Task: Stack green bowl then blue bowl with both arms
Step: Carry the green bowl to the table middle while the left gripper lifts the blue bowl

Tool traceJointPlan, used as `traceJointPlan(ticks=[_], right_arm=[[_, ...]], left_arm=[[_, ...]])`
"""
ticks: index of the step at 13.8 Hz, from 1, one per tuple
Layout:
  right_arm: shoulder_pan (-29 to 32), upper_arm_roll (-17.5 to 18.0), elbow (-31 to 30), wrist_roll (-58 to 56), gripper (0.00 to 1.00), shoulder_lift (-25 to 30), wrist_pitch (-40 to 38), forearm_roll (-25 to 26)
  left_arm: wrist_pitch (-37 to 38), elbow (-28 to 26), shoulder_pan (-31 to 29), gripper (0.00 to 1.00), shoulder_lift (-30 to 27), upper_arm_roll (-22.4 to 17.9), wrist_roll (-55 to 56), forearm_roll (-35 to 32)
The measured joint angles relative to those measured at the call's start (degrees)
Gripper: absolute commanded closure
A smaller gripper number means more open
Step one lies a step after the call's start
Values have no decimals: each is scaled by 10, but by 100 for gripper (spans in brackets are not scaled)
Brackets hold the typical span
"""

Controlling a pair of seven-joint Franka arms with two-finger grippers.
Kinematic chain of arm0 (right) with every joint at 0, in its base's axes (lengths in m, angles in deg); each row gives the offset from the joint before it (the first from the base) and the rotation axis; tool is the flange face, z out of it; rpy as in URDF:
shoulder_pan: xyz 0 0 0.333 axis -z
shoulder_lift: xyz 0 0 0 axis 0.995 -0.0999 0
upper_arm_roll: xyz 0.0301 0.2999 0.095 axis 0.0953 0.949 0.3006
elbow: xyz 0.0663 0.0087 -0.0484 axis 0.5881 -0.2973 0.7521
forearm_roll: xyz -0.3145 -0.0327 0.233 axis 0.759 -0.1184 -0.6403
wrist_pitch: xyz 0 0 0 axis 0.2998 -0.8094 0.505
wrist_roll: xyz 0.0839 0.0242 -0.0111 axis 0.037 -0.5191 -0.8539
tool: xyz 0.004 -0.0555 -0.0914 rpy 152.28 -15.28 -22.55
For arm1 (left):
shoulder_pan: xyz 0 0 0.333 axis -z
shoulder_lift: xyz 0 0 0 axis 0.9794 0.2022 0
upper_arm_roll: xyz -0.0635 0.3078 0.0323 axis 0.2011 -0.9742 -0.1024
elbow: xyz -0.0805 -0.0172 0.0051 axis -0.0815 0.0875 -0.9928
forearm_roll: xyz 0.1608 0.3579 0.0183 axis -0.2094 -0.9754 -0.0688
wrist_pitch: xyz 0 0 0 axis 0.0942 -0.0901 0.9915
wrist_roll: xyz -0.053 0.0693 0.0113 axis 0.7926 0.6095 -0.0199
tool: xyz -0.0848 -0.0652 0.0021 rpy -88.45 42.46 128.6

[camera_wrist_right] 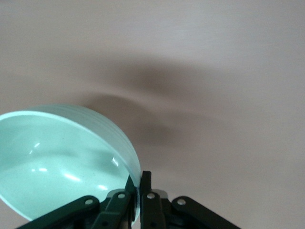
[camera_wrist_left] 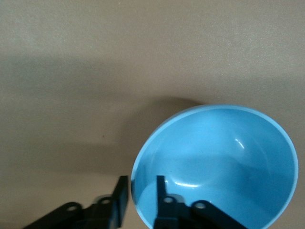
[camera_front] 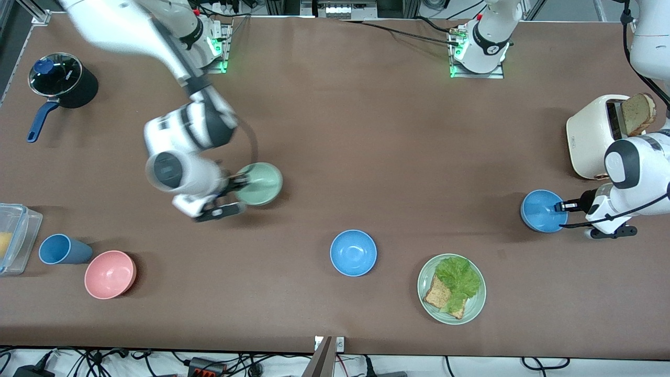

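The pale green bowl [camera_front: 260, 183] hangs tilted in my right gripper [camera_front: 239, 184], over the table's middle toward the right arm's end. In the right wrist view that gripper [camera_wrist_right: 139, 177] is shut on the rim of the green bowl [camera_wrist_right: 57, 162], one finger inside and one outside. A blue bowl [camera_front: 542, 210] sits on the table in front of the toaster. My left gripper [camera_front: 561, 206] is at its rim. In the left wrist view the left gripper [camera_wrist_left: 141, 183] stands narrowly open astride the rim of the blue bowl [camera_wrist_left: 224, 157], with a gap left at the inner finger.
A second blue bowl [camera_front: 353, 253] sits nearer the front camera, beside a green plate [camera_front: 479, 303] with lettuce and bread. A white toaster [camera_front: 591, 136] holds bread. A blue cup [camera_front: 62, 249], pink bowl [camera_front: 110, 274], clear container [camera_front: 13, 238] and black pot [camera_front: 63, 81] lie at the right arm's end.
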Motion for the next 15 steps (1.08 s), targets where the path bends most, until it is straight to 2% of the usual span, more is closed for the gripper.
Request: traceJointPlan(ticks=[2,6,9,12,13,14,15], right_arm=[[-66,1,16,79,100,-10,0,0],[-137,0,32,132,100,-39,1,-27],[-161,0,32,134,100,-53,1,-52],[-170,0,31,134,100,-69,4,-67],[-171,0,30,134,84,-77,13,-67],[-172,0,29,134,16,-85,23,-67],[-174,-1,29,143,0,-91,30,-67]], left_arm=[[0,0,0,100,0,1,-23,0],[-1,3,0,100,-1,2,-86,0],[3,5,0,100,-6,5,-97,0],[48,10,0,100,-31,22,-98,0],[70,11,0,100,-43,32,-95,0],[92,12,1,100,-56,44,-88,1],[113,12,1,100,-68,56,-72,3]])
